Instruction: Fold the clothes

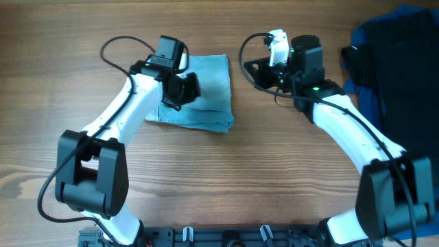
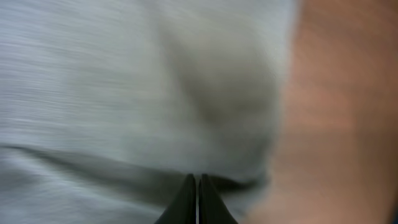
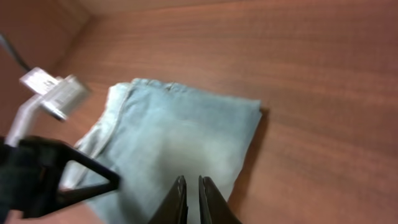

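Note:
The light blue denim shorts (image 1: pixel 209 89) lie folded into a small rectangle on the table, left of centre. My left gripper (image 1: pixel 181 89) is low over their middle. Its view is blurred and filled by the pale fabric (image 2: pixel 124 93), with the fingers (image 2: pixel 197 180) closed together and nothing visibly between them. My right gripper (image 1: pixel 264 68) hovers over bare wood just right of the shorts. Its fingers (image 3: pixel 193 182) are nearly together and empty, pointing at the folded shorts (image 3: pixel 186 134).
A dark blue garment (image 1: pixel 405 75) and a black garment (image 1: pixel 362 58) lie heaped at the table's far right, behind my right arm. My left arm's wrist (image 3: pixel 43 174) shows in the right wrist view. Wood table (image 1: pixel 226 178) lies bare in front.

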